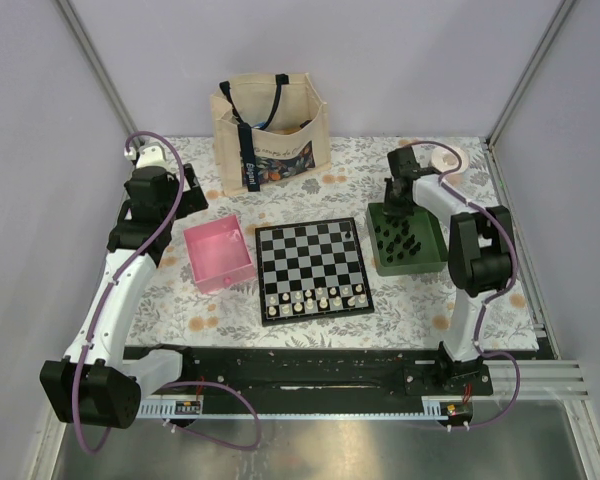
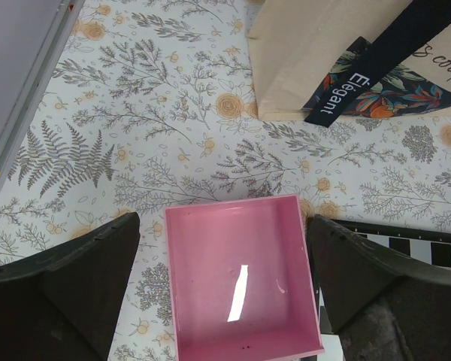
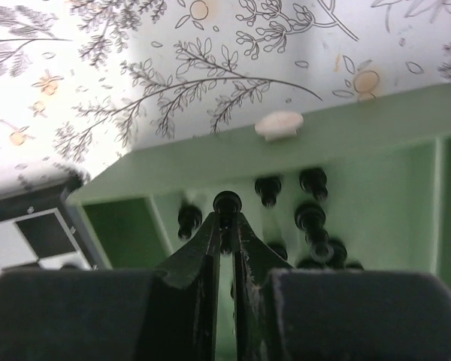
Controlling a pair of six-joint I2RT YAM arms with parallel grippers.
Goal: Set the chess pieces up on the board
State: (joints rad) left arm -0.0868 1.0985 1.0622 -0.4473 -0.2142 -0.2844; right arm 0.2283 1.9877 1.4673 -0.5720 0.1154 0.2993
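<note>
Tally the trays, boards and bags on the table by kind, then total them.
Trays: 2, the pink tray and the green tray
Chessboard: 1
Tote bag: 1
Total: 4

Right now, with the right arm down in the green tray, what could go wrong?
The right end effector grips a black piece with just its fingertips, near the head; it may slip on lifting. Neighbouring pieces stand close and could be knocked over.
</note>
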